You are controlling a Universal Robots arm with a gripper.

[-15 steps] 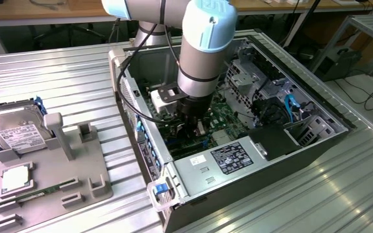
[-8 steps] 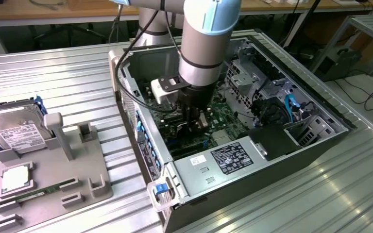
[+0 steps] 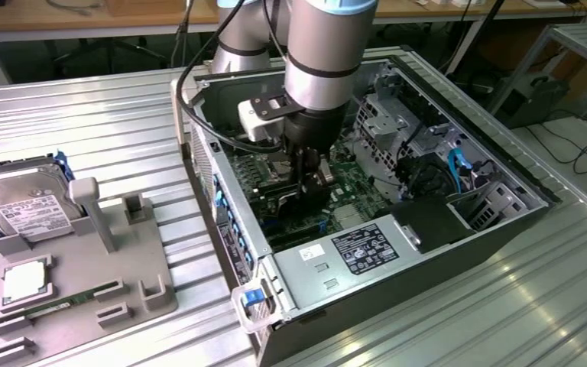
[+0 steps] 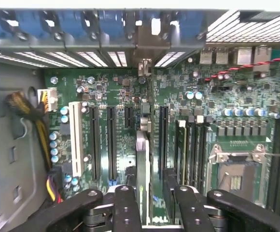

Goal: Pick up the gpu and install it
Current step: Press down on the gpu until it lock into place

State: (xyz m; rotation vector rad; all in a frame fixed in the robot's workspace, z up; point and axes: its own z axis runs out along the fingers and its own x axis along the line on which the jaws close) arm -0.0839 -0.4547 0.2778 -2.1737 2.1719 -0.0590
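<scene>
While ribbed: metal bench [image 3: 120,138], cluttered lab.

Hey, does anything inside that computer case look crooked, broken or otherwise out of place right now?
Nothing stands out. The gpu stands edge-on between the open gripper fingers, upright at the motherboard slots, its bracket end toward the case rear wall. No loose parts or visible damage.

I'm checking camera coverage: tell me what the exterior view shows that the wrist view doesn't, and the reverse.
Exterior view only: the computer case from outside, the grey parts holder with a hard drive on the table to its left, and the robot arm.

Wrist view only: the row of expansion slots, the processor socket, and the card seen edge-on between the fingers.

Both: the gripper over the green motherboard.
</scene>
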